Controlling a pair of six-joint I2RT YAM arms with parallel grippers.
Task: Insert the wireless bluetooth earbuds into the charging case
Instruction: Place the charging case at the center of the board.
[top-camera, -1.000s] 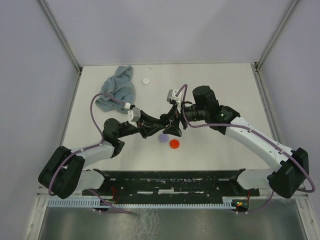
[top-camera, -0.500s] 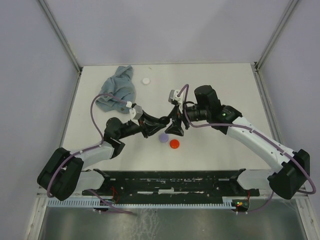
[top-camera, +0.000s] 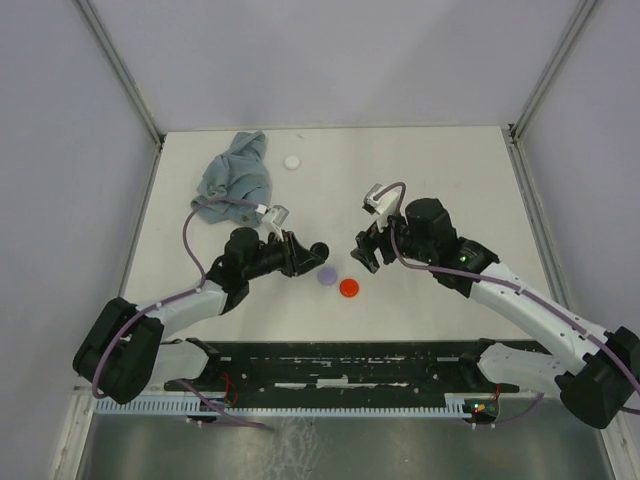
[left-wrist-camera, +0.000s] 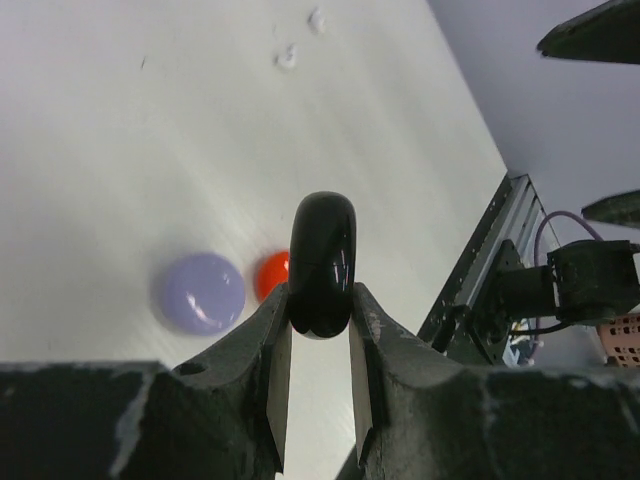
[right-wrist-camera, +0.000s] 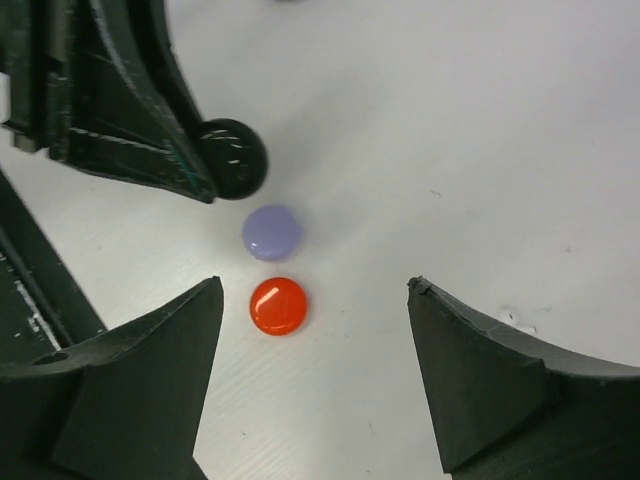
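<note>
Pale lavender walls close in a white tabletop (top-camera: 450, 180). At the upper left of the top view a blue-grey cloth (top-camera: 235, 180) lies crumpled, and just right of it, near the far edge, sits a small white disc (top-camera: 291, 161).

Below the cloth the left arm reaches toward the middle of the frame. Its left claw (top-camera: 311, 253) is clenched on a glossy black round case (left-wrist-camera: 322, 262). In the left wrist view the case stands on edge, pinched between the two fingers and rising above their tips.

Just right of and below the case in the top view, a lavender disc (top-camera: 327, 276) lies flat on the tabletop. A red disc (top-camera: 348, 288) lies close at its lower right; whether the two touch cannot be told.

Near the top edge of the left wrist view, two tiny white bits (left-wrist-camera: 288, 58) that look like earbuds lie loose on the tabletop, close to each other and well apart from the discs and the case. They are too small to make out in the top view.

Right of centre in the top view, the right claw (right-wrist-camera: 315, 288) is released, its fingers spread wide with nothing between them. In the right wrist view the red disc shows in the gap near the left finger, with the lavender disc above it and the black case at the upper left.
</note>
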